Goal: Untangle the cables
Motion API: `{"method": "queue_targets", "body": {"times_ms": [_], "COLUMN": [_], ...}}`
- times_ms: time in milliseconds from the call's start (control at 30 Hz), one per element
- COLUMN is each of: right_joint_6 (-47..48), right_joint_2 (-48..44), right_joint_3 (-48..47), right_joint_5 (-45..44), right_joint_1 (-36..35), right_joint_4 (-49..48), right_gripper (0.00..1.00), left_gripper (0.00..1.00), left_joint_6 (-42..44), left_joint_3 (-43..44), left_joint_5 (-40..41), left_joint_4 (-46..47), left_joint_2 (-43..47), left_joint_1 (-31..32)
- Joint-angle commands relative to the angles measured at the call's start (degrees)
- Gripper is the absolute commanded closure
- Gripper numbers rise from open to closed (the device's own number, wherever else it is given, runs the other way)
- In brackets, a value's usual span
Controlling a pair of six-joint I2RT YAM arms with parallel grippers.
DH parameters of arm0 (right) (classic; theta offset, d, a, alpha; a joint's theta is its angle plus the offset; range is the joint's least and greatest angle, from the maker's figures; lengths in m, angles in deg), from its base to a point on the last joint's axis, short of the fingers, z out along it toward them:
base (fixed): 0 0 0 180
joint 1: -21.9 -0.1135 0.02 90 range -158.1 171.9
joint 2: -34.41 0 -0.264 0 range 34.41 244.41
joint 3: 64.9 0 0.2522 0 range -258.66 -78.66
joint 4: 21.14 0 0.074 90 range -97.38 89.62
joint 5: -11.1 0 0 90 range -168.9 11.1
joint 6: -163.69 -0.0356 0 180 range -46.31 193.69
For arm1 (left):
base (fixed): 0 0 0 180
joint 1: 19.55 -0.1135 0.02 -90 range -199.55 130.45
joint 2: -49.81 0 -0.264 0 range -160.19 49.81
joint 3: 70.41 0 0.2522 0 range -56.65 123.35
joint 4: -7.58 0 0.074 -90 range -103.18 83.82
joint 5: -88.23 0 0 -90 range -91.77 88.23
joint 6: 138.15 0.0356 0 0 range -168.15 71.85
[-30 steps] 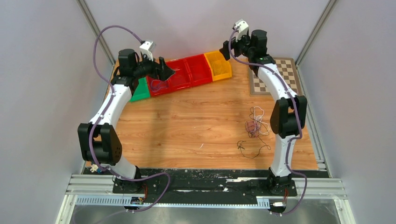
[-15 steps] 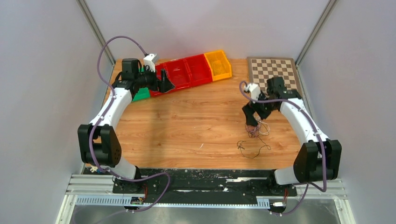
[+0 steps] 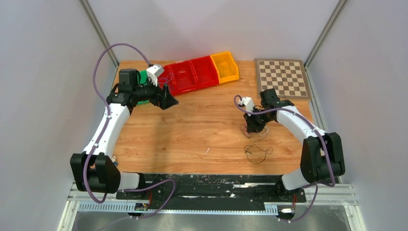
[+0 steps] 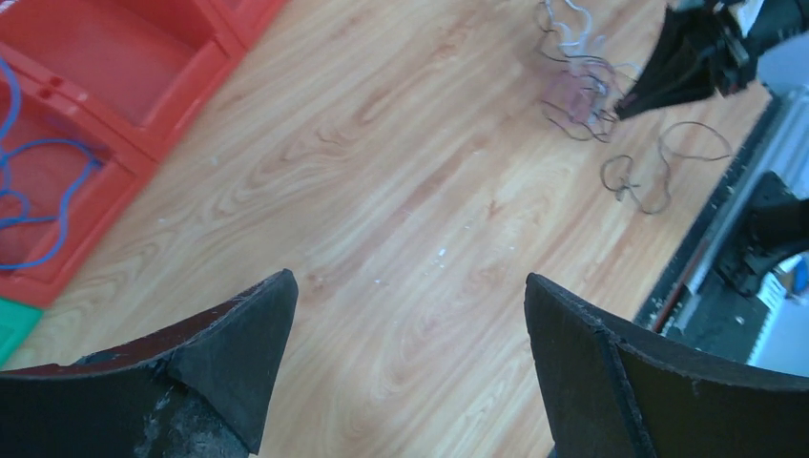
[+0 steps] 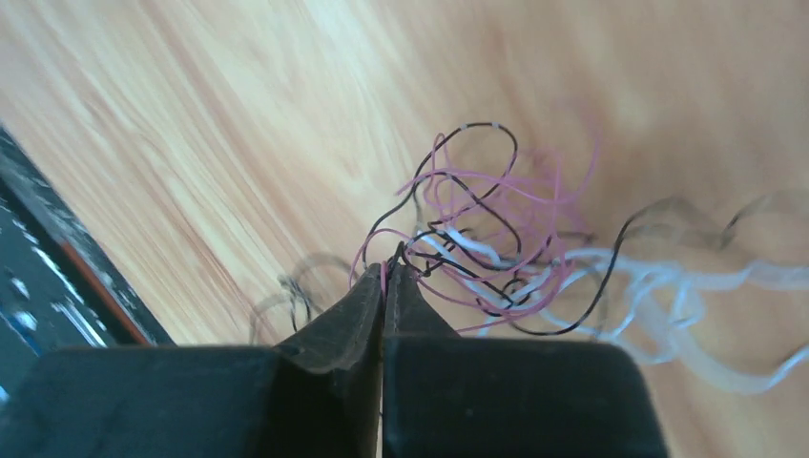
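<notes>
**Right claw point(image 3: 252, 128) pinches the tangle point(image 3: 243, 129), left claw point(image 3: 168, 100) hangs wide**

Overhead: the right arm bends inward, its claw down on the tangle right of the worktop's point(image 3: 202, 130) centre. A loose black cable point(image 3: 258, 151) lies just nearer, curled in an open loop. The left arm reaches level beside the red bins point(image 3: 199, 72). Left wrist: left claw wide open, empty. Right wrist: fingers point(image 5: 329, 334) closed on pink and black strands, the tangle trailing rightward
</notes>
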Motion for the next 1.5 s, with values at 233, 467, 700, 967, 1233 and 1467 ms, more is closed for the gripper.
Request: {"method": "queue_targets", "body": {"times_ms": [233, 467, 700, 967, 1233, 1467], "right_joint_6": [4.20, 6.07, 7.04, 4.08, 3.88, 3.68], "right_joint_2": [-1.44, -1.93, 1.37, 0.12, -0.19, -1.11], "right_joint_3": [-20.42, -18.01, -14.69, -13.89, -13.33, -12.83], "right_joint_5": [22.71, 23.34, 19.05, 19.46, 18.94, 19.20], "right_joint_1": [-18.86, -19.77, -20.69, -21.07, -21.73, -22.00], "right_joint_4": [-5.88, -6.45, -8.30, -10.55, -10.52, -10.73], "right_gripper": [1.00, 1.00, 1.00, 1.00, 1.00, 1.00], "left_gripper": [0.28, 0.40, 0.56, 0.36, 0.36, 0.43], "left_joint_6": [7.68, 5.43, 2.43, -8.06, -12.89, -15.60], "left_joint_3": [-5.06, -12.16, -15.05, -17.57, -16.64, -16.60], "left_joint_5": [-13.61, -13.25, -10.51, -13.03, -16.97, -13.94], "left_joint_4": [-2.03, 6.08, 13.97, 26.80, 32.95, 35.90], "left_joint_2": [4.42, 2.46, -4.45, -9.54, -11.51, -13.24], "left_joint_1": [3.75, 11.45, 16.57, 18.51, 20.29, 22.32]}}
